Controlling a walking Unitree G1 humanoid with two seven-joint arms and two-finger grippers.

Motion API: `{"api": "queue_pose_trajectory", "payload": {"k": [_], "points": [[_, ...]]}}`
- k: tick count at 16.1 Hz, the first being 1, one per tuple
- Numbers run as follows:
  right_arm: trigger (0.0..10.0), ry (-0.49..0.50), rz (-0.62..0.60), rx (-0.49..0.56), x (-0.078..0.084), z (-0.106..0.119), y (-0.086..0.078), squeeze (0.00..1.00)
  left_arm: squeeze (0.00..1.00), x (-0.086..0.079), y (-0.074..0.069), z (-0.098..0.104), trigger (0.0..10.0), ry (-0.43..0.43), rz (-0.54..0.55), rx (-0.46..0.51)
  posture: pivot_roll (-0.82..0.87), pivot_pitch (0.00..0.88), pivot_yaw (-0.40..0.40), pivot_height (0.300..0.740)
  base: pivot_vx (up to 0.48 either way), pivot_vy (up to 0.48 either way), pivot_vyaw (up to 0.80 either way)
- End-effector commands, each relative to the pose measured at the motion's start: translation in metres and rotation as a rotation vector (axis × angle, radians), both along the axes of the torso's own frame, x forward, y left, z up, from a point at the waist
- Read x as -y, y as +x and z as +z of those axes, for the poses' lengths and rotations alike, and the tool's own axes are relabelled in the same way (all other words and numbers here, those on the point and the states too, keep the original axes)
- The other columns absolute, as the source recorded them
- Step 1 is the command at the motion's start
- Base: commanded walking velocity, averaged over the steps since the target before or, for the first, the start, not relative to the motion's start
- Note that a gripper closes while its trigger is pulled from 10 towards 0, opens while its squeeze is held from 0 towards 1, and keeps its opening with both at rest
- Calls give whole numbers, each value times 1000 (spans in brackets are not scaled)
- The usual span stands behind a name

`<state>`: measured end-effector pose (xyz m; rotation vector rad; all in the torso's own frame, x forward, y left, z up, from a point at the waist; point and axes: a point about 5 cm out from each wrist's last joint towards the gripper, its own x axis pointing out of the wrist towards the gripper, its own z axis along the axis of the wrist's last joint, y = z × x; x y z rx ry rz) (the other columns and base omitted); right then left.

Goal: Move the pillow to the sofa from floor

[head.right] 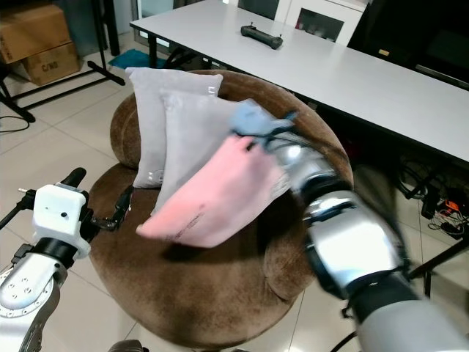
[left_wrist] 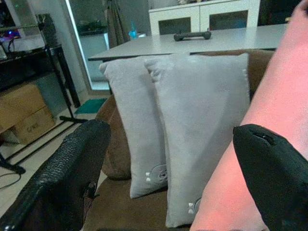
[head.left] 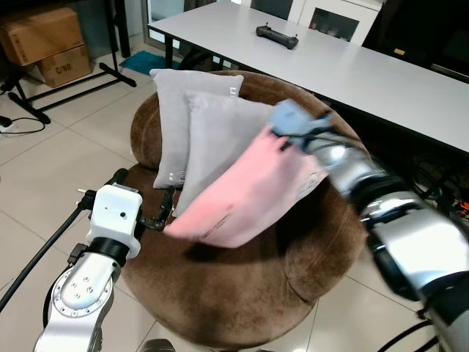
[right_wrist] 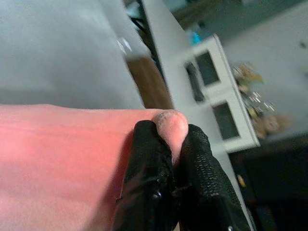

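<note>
While the right gripper [right_wrist: 173, 144] pinches a corner of the pink pillow [head.left: 245, 194] tight between its two black fingers, the pillow hangs slanted above the seat of the brown sofa [head.left: 242, 293], high corner up by the sofa's back edge, low corner down towards the left edge. Two grey cushions [head.left: 201, 128] stand upright against the backrest, right behind the pink one. The left gripper [left_wrist: 173, 192] sits at the sofa's left edge, fingers spread wide and holding nothing, one finger [left_wrist: 274, 178] just beside the pillow's low end. Behind the sofa runs a long white table [head.left: 352, 70] with a black controller [head.left: 277, 35] on it. Cardboard boxes [head.left: 47, 44] stand on the tiled floor, far left.
</note>
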<state>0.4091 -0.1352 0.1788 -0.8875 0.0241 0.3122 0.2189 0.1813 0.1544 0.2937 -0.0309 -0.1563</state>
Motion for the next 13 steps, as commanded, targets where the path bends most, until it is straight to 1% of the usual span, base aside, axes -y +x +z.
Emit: {"api": "queue_pose_trajectory", "payload": {"k": [1, 2, 4, 6, 7, 8, 9, 10, 11, 13], "points": [[10000, 28, -68, 47, 15, 14, 4, 0, 765, 6, 2, -2, 10000, -13, -32, -11, 206, 0, -157, 740, 0, 0, 0], [10000, 69, -128, 73, 28, 22, 6, 0, 761, 8, 3, -2, 10000, -19, -41, -12, 204, 0, -158, 740, 0, 0, 0], [10000, 94, -127, 84, 27, 25, 7, 0, 761, 10, 2, -3, 10000, -23, -51, -18, 204, 0, -158, 740, 0, 0, 0], [10000, 113, -76, 78, 13, 24, 6, 0, 761, 11, 2, -6, 10000, -34, -73, -46, 212, 0, -158, 740, 0, 0, 0], [10000, 120, -34, 64, -1, 19, 5, 0, 757, 11, 1, -9, 10000, -56, -91, -86, 212, 0, -158, 740, 0, 0, 0], [10000, 121, -16, 55, -6, 16, 4, 0, 753, 11, 0, -11, 10000, -66, -98, -114, 218, 0, -158, 740, 0, 0, 0], [10000, 130, 22, 29, -21, 8, 1, 0, 753, 6, -5, -20, 10000, -63, -122, -216, 224, 0, -159, 740, 0, 0, 0], [10000, 161, 37, 5, -30, 4, 0, 0, 757, -1, -9, -28, 10000, -29, -132, -292, 229, 0, -159, 740, 0, 0, 0], [10000, 174, 43, -5, -34, 3, -1, 0, 753, -3, -11, -31, 10000, -17, -138, -312, 229, 0, -157, 740, 0, 0, 0], [10000, 207, 67, -61, -49, -6, -5, 0, 749, -14, -15, -38, 10000, 21, -112, -393, 232, 0, -156, 740, 0, 0, 0]]}}
